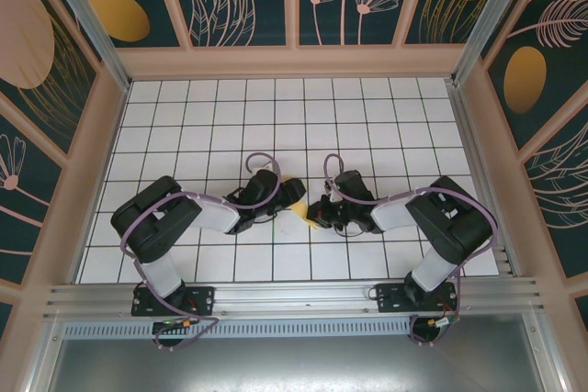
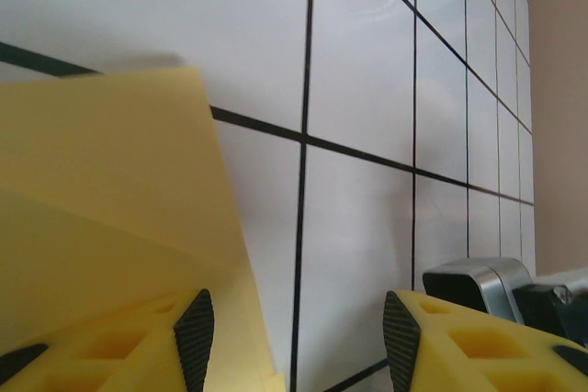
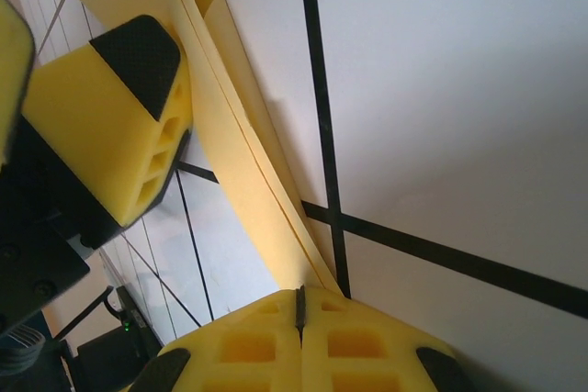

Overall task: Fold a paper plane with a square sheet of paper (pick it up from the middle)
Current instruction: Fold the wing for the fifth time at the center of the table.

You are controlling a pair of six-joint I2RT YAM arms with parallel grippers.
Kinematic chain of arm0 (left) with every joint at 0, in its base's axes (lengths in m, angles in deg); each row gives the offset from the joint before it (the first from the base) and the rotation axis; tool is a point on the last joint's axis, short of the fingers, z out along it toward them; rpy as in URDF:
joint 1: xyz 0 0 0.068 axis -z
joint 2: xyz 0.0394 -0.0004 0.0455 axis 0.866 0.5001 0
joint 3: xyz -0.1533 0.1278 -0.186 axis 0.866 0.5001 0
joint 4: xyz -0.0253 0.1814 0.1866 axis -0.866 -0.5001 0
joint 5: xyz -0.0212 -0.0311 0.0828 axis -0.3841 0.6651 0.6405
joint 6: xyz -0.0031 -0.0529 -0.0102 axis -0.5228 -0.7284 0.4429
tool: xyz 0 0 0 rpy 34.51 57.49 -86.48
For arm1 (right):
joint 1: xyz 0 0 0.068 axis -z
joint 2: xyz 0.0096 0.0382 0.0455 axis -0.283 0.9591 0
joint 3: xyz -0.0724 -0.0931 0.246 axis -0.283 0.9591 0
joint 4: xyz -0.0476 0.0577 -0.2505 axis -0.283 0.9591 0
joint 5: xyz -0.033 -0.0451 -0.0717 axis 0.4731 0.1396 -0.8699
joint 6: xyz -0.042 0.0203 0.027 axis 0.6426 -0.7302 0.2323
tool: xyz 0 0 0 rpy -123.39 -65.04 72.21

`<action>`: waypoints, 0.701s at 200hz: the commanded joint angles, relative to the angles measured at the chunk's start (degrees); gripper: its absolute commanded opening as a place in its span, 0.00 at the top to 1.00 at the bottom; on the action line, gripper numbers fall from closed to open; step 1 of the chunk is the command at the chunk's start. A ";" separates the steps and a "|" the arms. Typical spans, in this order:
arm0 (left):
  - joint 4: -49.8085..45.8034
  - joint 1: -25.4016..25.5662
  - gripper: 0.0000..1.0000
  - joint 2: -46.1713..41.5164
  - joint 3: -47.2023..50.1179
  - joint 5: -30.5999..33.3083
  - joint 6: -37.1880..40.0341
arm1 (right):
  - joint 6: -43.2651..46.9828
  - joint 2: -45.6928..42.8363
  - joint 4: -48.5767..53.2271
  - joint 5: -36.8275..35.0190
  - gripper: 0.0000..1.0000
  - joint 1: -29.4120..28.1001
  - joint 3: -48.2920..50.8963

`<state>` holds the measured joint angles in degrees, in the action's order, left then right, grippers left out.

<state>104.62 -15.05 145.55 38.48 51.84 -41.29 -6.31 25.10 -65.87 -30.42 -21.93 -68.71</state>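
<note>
**Item:** sheet of paper (image 3: 241,162), yellow, folded into a long layered strip. It sits at the middle of the white gridded desk (image 2: 367,89), between the two arms. The far end is cut off and the overall shape is unclear.
**Right pincer** (image 3: 299,305): clamped tight, the strip's near end vanishing between its pads.
**Left pincer** (image 2: 299,341): pads parted, bare desk showing between them. The paper lies by one pad; contact cannot be told.
**From above:** the arms hide most of the paper.

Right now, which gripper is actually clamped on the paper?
The right gripper: its jaws are shut with the folded paper pinched between them. The left gripper has its jaws apart, not closed on the paper.
</note>
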 commanded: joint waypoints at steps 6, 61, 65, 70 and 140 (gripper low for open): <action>-4.55 -3.52 0.46 0.06 1.80 2.19 3.63 | 1.65 1.78 7.04 -1.24 1.00 -0.91 0.04; -5.09 -7.56 0.45 0.76 0.28 -1.59 11.24 | 2.92 2.24 8.47 -0.81 1.00 -1.01 -0.53; -5.36 -7.93 0.45 0.78 0.11 -1.83 11.69 | 3.04 2.30 8.47 -0.73 1.00 -0.98 -0.53; -5.61 -8.31 0.44 0.97 -0.12 -2.13 12.18 | 3.08 2.37 8.55 -0.57 1.00 -1.00 -0.53; -8.84 -14.94 0.44 1.11 -2.93 -5.97 17.34 | 3.56 1.94 8.47 0.16 1.00 -1.01 -0.83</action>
<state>101.45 -27.37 145.81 36.66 45.04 -28.26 -3.91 25.21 -63.60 -30.31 -22.04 -69.85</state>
